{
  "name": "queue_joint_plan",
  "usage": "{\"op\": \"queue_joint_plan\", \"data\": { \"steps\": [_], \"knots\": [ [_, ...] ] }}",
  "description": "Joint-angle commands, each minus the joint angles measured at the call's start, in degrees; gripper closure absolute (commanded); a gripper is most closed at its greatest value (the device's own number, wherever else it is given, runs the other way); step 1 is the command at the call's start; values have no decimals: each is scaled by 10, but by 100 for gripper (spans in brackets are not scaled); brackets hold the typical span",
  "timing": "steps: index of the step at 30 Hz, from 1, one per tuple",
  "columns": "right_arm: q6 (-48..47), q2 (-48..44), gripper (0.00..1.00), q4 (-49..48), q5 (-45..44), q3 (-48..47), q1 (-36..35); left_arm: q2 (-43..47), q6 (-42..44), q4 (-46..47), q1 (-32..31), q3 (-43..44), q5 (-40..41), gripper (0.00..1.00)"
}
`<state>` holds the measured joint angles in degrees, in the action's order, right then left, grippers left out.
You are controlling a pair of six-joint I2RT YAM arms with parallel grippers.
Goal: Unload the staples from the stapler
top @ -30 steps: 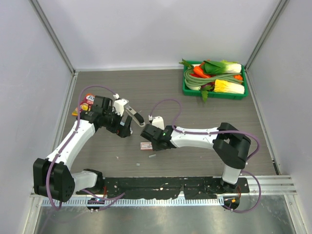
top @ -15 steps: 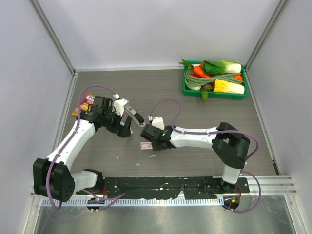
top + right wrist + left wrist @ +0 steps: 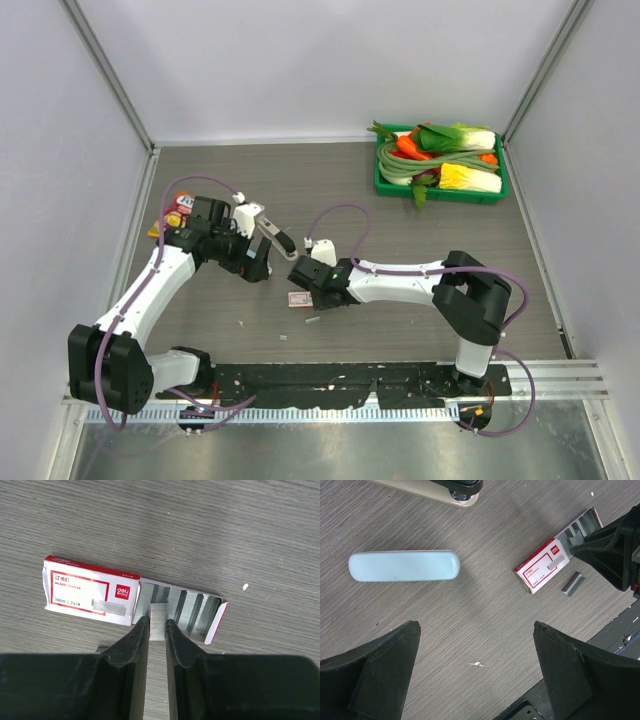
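Staples (image 3: 159, 611) are in the grip right now: a short silvery strip is pinched upright between the two fingertips of the right gripper (image 3: 158, 630), whose jaws are closed tight on it. The strip hangs right over the staple box (image 3: 92, 597), at the spot where its red-and-white sleeve meets the pulled-out tray. That tray lies open beside the sleeve, with rows of staples packed inside.

Over on the left wrist view, a pale blue block lies flat on the table (image 3: 225, 525). It is out beyond the fingertips and nearer the finger on the picture's left side, with nothing touching it. The left gripper (image 3: 475, 627) is spread wide above the wood and holds nothing. The cream-and-black stapler (image 3: 455, 490) is cut off by the top edge of that view.

One loose strip (image 3: 572, 583) rests on the table just beside the box. It lies on the side nearer the arm bases, close to the dark right gripper but apart from it. From above, both grippers are near the middle of the table, left and right of the box, with the stapler well apart from the right fingers.
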<state>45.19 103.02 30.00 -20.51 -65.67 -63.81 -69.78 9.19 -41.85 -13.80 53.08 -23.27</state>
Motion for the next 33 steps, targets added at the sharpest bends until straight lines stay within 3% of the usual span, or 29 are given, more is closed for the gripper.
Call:
{"op": "queue_joint_plan", "data": {
  "steps": [1,4,13,33],
  "knots": [
    [0,-1,85,-10,-26,-16,-3,5,-1,7,3,2,-16,0],
    [-1,-4,76,-12,-29,-15,-3,5,-1,6,3,3,-19,0],
    [-6,-22,68,-27,-30,-1,-3,6,-1,5,3,2,-23,0],
    [-4,-61,77,-43,-45,29,-2,11,-1,2,3,3,-28,1]
  ]
}}
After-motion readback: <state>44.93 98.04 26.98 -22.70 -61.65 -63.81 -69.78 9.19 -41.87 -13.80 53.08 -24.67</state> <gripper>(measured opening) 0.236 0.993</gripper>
